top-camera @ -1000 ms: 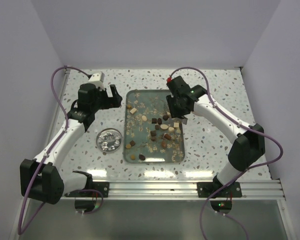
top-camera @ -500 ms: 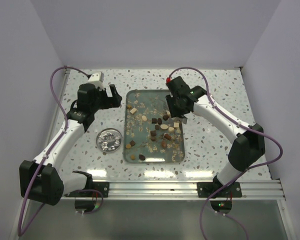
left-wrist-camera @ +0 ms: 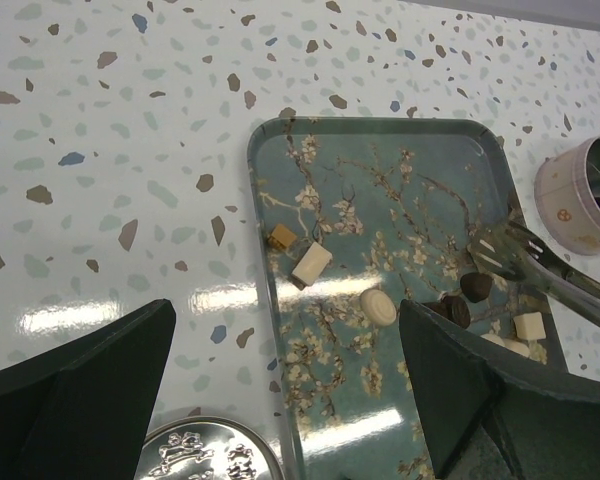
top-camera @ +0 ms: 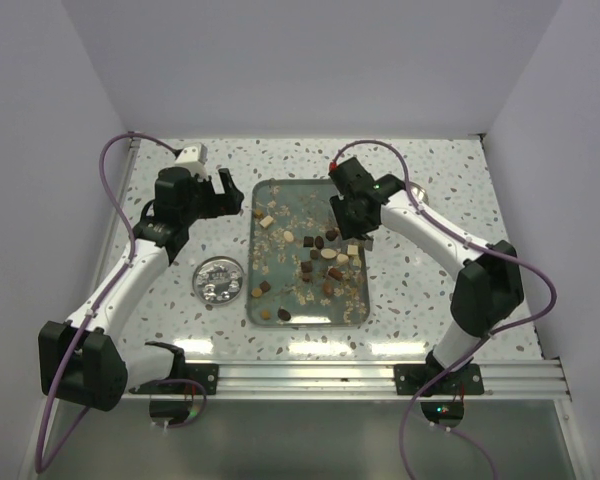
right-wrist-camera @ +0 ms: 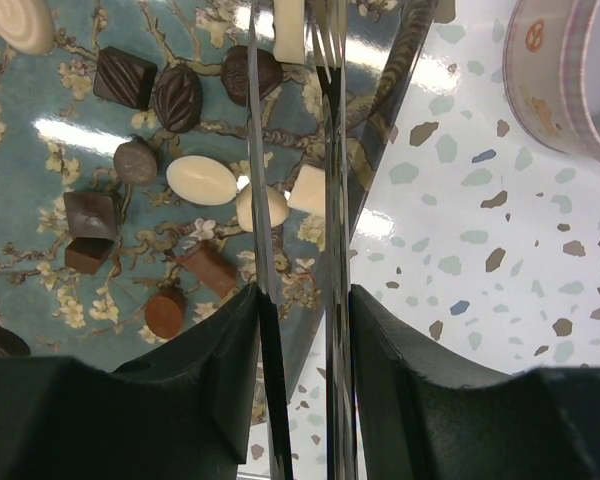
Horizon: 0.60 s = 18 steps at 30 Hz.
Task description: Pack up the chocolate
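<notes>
The chocolate (top-camera: 327, 254), dark brown and cream pieces, lies scattered on a teal flowered tray (top-camera: 292, 196). My right gripper (top-camera: 352, 222) is over the tray's right side, shut on metal tongs (right-wrist-camera: 330, 150) that reach forward over the candies. In the right wrist view the gripper (right-wrist-camera: 302, 300) is above a cream oval (right-wrist-camera: 202, 180) and dark pieces (right-wrist-camera: 178, 97). In the left wrist view the tongs' tips (left-wrist-camera: 495, 255) hover by a dark chocolate (left-wrist-camera: 475, 287). My left gripper (top-camera: 225, 190) is open and empty, left of the tray; in its own view it (left-wrist-camera: 290, 400) looks over the tray's edge.
A round silver tin lid (top-camera: 221, 280) with shiny silver pieces lies left of the tray. A pink round tin (left-wrist-camera: 585, 195) stands right of the tray, also in the right wrist view (right-wrist-camera: 570, 70). Pale blossoms are printed on the tray.
My right arm has moved down slightly with the tongs. The left arm has not moved.
</notes>
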### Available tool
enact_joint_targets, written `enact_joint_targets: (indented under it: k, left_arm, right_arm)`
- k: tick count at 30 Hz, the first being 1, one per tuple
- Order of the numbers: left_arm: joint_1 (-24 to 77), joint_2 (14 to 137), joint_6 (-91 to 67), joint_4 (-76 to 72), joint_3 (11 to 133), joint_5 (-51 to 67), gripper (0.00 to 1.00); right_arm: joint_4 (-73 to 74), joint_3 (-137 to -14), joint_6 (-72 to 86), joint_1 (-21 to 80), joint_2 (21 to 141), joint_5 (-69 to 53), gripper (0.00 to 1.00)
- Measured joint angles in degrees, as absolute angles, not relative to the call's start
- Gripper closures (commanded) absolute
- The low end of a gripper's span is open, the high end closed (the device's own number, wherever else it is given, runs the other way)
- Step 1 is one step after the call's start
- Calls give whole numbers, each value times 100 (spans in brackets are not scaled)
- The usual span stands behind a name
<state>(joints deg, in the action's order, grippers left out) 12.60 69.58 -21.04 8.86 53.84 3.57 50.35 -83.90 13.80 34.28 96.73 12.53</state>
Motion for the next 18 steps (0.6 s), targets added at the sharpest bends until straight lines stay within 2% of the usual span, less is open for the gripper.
enact_joint_targets:
  k: [3, 12, 18]
  left_arm:
    - [1260, 6956, -2150, 884, 5376, 357, 0]
    - [1260, 6956, -2196, 882, 5374, 360, 0]
    - [1260, 6956, -2196, 882, 5374, 360, 0]
  right_arm:
    - [5024, -8350, 1356, 3428, 9721, 1258, 58]
    - [5019, -8305, 1271, 3422, 9723, 1297, 83]
    - [5033, -8326, 1269, 3417, 9725, 1297, 85]
